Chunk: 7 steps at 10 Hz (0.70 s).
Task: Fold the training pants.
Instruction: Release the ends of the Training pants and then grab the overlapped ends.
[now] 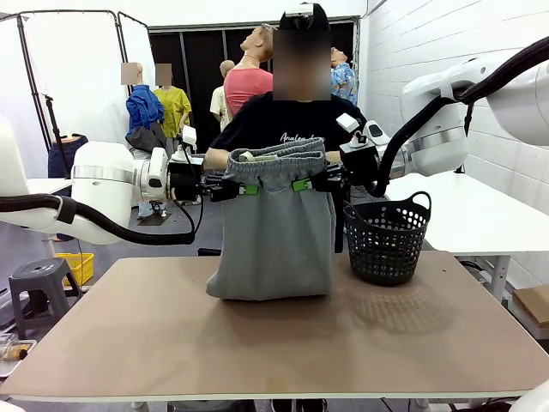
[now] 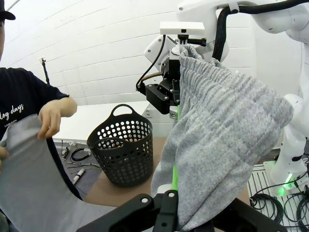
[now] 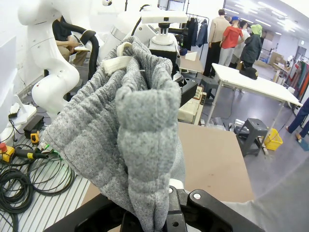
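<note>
Pants: the training pants hang upright over the middle of the table. The waistband is at the top and the lower edge hangs smooth and nearly straight.
Waistband: gathered and spread sideways between the two grippers. In the right wrist view a white drawstring lies over its upper edge.
Left gripper: the left gripper is clamped on the waistband's left end, the fabric pinched between its green pads.
Right gripper: the right gripper is clamped on the waistband's right end, level with the left one.
Person: stands at the far side just behind the pants. In the left wrist view one hand pinches the top of a hanging grey panel.
Basket: the black mesh basket stands on the table just to the right of the pants, below the right gripper.
</note>
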Each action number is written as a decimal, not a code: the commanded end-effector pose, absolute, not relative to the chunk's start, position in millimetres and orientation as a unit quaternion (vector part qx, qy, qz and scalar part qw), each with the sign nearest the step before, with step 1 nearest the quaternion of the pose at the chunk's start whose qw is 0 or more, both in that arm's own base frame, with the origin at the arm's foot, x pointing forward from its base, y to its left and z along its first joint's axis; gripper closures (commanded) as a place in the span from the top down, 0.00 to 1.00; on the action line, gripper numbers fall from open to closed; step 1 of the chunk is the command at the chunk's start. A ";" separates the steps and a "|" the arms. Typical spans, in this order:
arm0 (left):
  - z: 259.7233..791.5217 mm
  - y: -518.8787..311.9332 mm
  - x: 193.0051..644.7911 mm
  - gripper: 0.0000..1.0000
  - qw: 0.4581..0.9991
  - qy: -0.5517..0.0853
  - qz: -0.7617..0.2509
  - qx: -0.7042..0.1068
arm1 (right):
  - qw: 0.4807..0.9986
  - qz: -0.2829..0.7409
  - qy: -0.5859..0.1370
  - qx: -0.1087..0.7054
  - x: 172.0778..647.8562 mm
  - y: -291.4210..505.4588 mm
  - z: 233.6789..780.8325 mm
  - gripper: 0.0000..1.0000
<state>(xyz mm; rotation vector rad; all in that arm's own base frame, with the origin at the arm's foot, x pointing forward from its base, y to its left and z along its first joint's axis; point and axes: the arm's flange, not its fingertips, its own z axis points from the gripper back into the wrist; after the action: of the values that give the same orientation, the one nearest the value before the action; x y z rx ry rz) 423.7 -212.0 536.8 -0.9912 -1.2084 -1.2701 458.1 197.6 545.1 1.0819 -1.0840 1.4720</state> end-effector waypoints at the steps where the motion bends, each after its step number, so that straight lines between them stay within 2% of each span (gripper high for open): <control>1: 538.3 -213.4 423.1 0.00 0.534 -0.507 -0.533 -0.417 | 0.485 0.596 -0.454 0.451 456.0 199.0 544.7 0.00; 7: 538.3 -213.4 423.1 0.00 0.534 -0.507 -0.533 -0.417 | 0.485 0.596 -0.454 0.451 456.0 199.0 544.7 0.00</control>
<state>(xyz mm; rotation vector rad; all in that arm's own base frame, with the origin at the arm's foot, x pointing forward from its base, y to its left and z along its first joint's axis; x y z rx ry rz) 423.7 -212.0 536.8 -0.9912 -1.2084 -1.2701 458.1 197.6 545.1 1.0819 -1.0840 1.4720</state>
